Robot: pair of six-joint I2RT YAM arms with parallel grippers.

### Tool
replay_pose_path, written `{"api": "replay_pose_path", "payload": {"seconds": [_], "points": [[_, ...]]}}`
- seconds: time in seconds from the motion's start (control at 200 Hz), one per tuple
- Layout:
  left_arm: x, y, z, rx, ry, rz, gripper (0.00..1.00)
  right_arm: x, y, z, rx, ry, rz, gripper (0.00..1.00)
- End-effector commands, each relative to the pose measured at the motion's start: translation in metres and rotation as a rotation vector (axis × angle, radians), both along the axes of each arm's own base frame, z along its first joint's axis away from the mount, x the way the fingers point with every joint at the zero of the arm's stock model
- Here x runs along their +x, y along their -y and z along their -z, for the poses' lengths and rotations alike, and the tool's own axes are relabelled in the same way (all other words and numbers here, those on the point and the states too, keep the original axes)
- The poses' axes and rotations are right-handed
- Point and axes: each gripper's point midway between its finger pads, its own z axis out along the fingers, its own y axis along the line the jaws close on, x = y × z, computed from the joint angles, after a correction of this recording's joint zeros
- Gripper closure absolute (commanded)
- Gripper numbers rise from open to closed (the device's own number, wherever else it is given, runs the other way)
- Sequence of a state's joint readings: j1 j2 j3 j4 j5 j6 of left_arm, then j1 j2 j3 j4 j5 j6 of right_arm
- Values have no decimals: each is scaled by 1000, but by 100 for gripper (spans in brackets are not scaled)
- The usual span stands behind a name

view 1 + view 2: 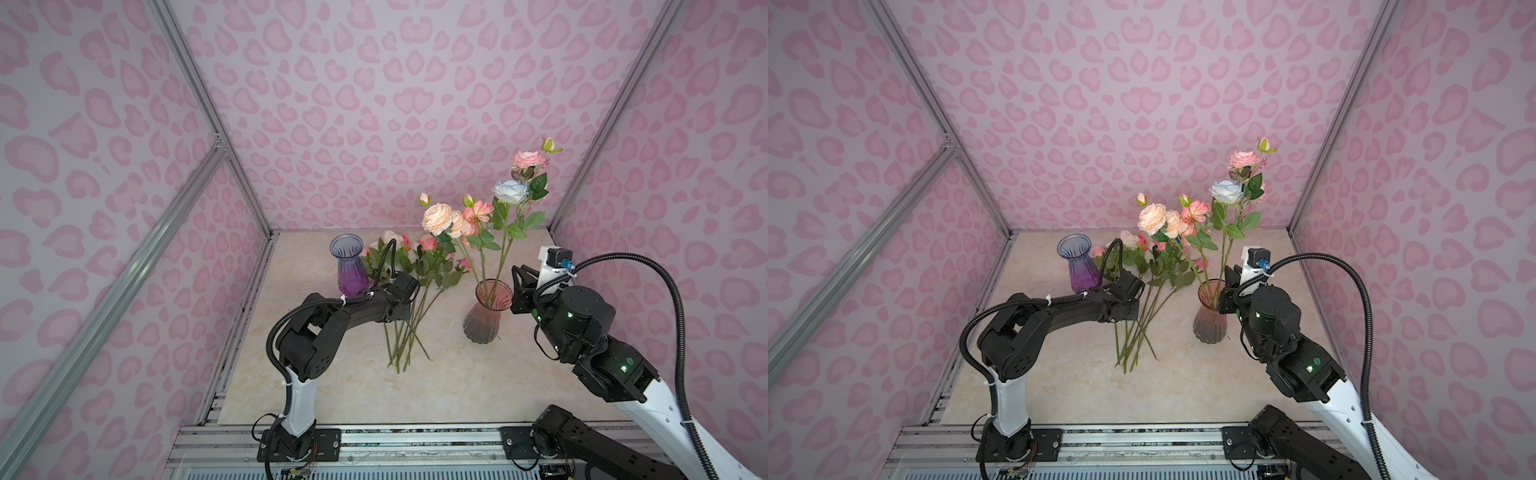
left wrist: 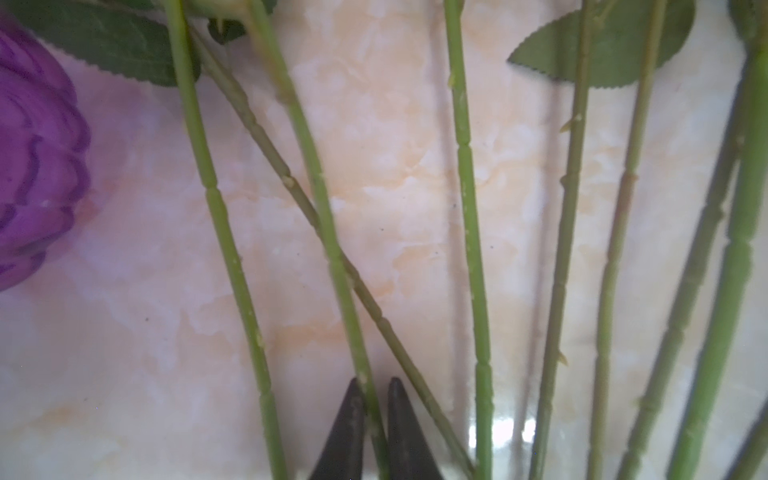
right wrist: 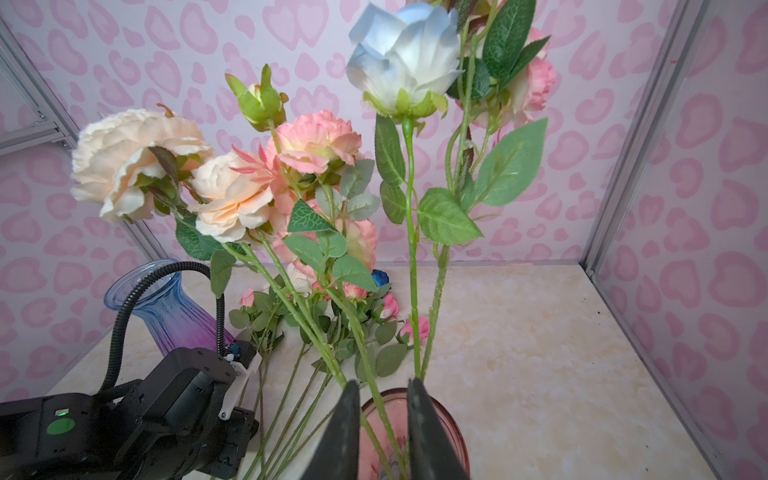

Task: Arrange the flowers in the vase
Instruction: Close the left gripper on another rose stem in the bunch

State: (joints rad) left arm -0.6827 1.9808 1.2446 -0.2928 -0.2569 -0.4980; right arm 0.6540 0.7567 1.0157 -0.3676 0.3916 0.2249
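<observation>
Several flowers (image 1: 436, 218) stand in the pink glass vase (image 1: 484, 320) right of centre: peach, pink and a pale blue rose (image 3: 403, 58). More flowers lie in a loose pile (image 1: 1136, 332) on the table, stems toward the front. In the left wrist view my left gripper (image 2: 374, 384) is down on this pile, shut on one green stem (image 2: 332, 249). My right gripper (image 3: 382, 386) hovers at the pink vase's rim (image 3: 453, 419). Its fingers stand slightly apart, with standing stems showing in the gap and none clamped.
A blue-to-purple glass vase (image 1: 351, 270) with nothing in it stands at the back left, close to my left wrist and its cable. Pink patterned walls and aluminium posts close in the marble-look table (image 1: 478, 382) on three sides.
</observation>
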Motion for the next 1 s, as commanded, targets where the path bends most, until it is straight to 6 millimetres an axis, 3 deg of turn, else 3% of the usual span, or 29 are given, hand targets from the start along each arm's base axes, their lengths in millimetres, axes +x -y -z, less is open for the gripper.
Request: {"api": "replay_pose_path", "payload": {"seconds": [0.0,0.14,0.315,0.565,0.87,0.995], "points": [[0,5,-11,-27,20,28,97,0,1,-6,18,13,3,78],[4,9,-43,-66,76,44,97,-1,0,-9,26,19,-1,78],[6,18,-104,-172,176,74,97,-1,-2,-12,40,22,-8,78],[1,6,-182,-243,346,74,97,0,-7,-18,53,25,-31,79],[-43,-1,-287,-445,604,207,97,-3,-22,-29,86,27,-109,77],[-59,8,-299,-517,608,294,97,-2,-24,-31,101,33,-112,77]]}}
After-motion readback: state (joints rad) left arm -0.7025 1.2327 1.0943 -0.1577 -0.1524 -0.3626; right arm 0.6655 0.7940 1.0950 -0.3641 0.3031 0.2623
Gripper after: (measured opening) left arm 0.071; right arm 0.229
